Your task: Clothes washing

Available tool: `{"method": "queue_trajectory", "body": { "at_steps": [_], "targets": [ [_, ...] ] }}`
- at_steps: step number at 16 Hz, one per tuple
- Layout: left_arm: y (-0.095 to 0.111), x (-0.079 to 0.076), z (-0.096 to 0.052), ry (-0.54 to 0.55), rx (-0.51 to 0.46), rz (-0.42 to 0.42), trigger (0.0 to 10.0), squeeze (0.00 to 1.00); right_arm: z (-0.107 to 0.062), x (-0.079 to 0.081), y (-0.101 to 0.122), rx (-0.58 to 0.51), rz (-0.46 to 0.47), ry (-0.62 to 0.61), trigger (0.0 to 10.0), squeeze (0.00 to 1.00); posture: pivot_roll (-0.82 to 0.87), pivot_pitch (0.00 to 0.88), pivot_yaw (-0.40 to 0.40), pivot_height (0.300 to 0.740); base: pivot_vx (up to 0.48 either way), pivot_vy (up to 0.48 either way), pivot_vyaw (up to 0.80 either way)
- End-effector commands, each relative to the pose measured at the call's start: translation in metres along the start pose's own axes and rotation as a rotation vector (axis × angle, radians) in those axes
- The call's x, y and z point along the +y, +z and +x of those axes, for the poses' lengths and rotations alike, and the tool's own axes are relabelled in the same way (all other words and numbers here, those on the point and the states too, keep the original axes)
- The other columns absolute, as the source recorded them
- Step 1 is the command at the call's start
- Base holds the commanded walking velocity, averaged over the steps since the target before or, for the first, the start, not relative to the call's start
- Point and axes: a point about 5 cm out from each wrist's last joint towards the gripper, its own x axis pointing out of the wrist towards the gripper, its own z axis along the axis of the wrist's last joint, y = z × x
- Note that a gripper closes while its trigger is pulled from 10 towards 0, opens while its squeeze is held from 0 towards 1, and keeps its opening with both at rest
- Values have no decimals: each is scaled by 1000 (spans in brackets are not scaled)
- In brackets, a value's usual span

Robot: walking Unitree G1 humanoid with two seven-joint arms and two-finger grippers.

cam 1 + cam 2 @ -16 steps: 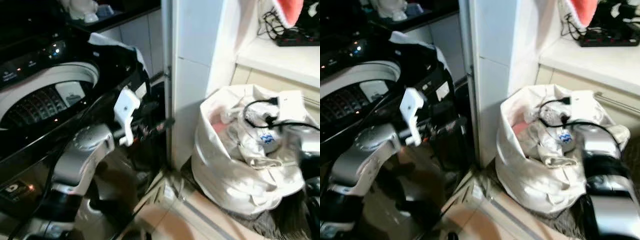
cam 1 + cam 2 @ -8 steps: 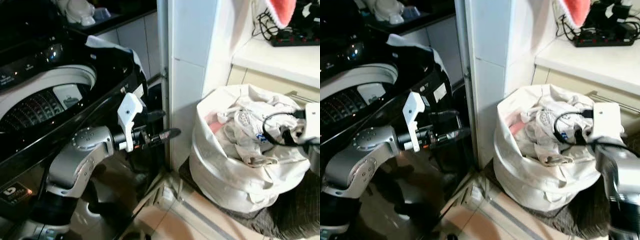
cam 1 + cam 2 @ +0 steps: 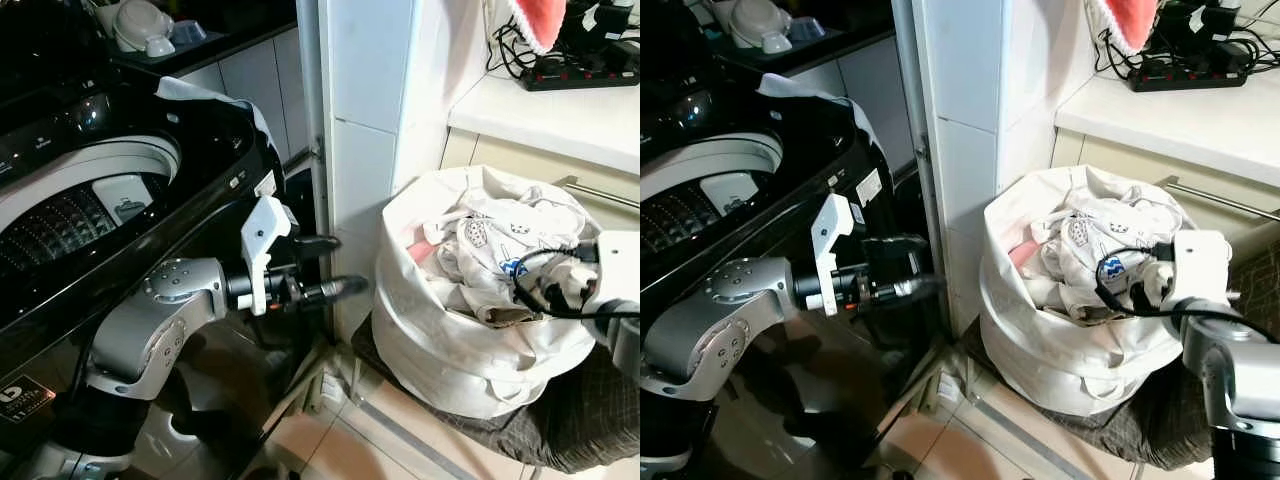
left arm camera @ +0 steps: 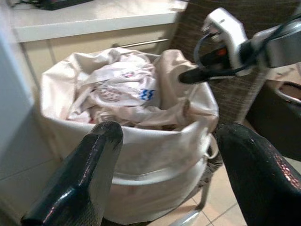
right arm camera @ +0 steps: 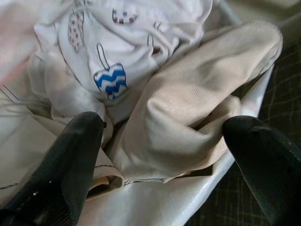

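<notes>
Gaping on the left, the black washing machine [image 3: 120, 200] shows its open drum. The left gripper [image 3: 325, 268] hangs beside its front, fingers spread wide, aimed at the white laundry bag [image 3: 450, 340] by the tiled pillar [image 3: 365, 120]. The right gripper [image 5: 160, 155], jaws wide apart, hovers over the beige garment [image 5: 193, 108] and white printed clothes [image 3: 500, 245] heaped inside.

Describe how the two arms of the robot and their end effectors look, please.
Both arms are silver metal with round joint housings. Each wrist carries a white block-shaped camera mount. The left end effector has two long, glossy black fingers. Looped black cables run beside the right end effector, whose black fingers look equally long.
</notes>
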Motion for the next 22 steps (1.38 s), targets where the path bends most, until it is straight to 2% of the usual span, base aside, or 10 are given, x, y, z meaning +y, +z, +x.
{"method": "queue_trajectory", "body": {
  "at_steps": [1,2,3,4,7,22],
  "targets": [
    [1,-7,0,-53,9,-5,10000,0,5,0,0,-1,-13,1,10000,0,31,0,101,740,0,0,0],
    [1,-9,0,-61,9,-5,10000,0,6,0,-1,3,-10,0,10000,0,34,0,98,740,0,0,0],
    [1,-10,1,-58,5,-1,10000,0,9,-2,-2,8,-6,-4,4000,0,36,0,95,740,0,0,0],
    [1,-10,1,-58,3,3,10000,0,10,-3,-3,10,-8,-6,0,0,37,0,94,740,0,0,0],
    [0,-11,2,-59,4,7,10000,0,19,-4,-9,-14,-76,-9,0,0,35,0,95,740,0,0,0],
    [-6,-8,3,-72,29,9,10000,0,24,-5,-12,-54,-67,-9,0,0,32,0,108,740,0,0,0]
  ]
}}
